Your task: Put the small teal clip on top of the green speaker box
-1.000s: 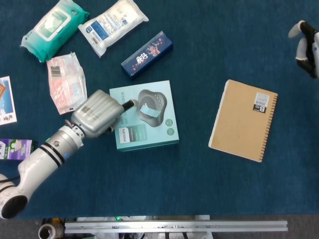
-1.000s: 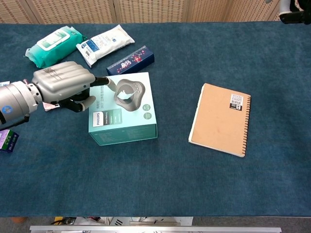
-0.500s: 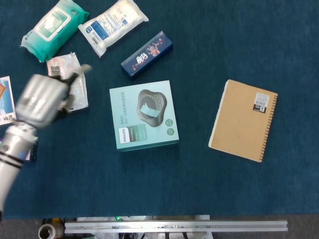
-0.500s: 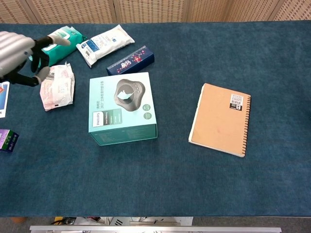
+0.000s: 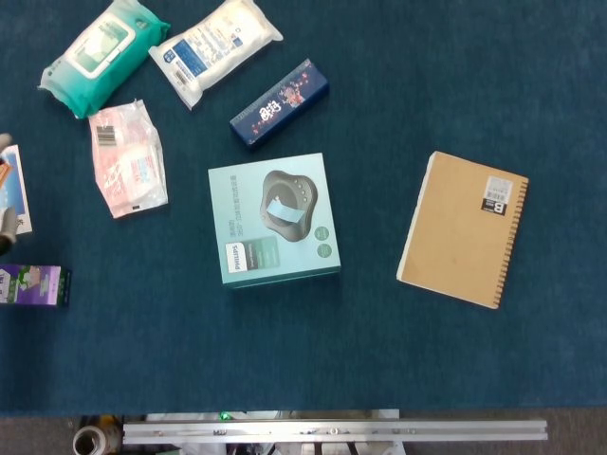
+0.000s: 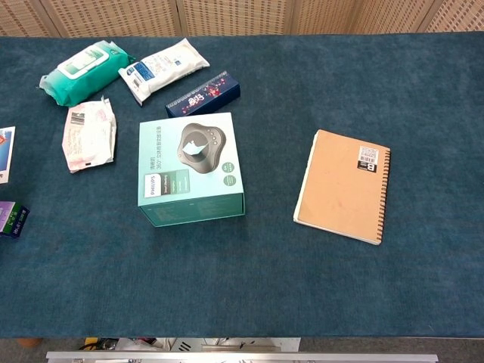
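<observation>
The green speaker box point(image 5: 274, 220) sat near the middle of the blue-covered table point(image 5: 379, 351), and the small teal clip point(image 5: 281, 210) lay on its lid, right over the printed picture of the grey speaker; from the chest view the clip point(image 6: 195, 148) showed as a pale folded bit resting on that same spot of the box point(image 6: 189, 168). At the far left edge of the head view a sliver of grey and white, which I took for the left hand point(image 5: 6, 223), just poked into sight, too little of it to tell whether its fingers were spread or curled; the chest view showed no hand at all, and the right hand appeared in neither view. Just behind the box lay a dark blue carton point(image 5: 280, 104) set at a slant, close to the box's rear edge but apart from it. Further back were a white wipes pack point(image 5: 215, 45) and a teal wipes pack point(image 5: 102, 52), side by side. A pink and white pouch point(image 5: 127, 158) lay left of the box, well clear of it. A brown spiral notebook point(image 5: 464, 228) rested flat off to the right, apart from everything else. By the left edge sat a small purple box point(image 5: 34, 284) and a white card point(image 5: 11, 190).
</observation>
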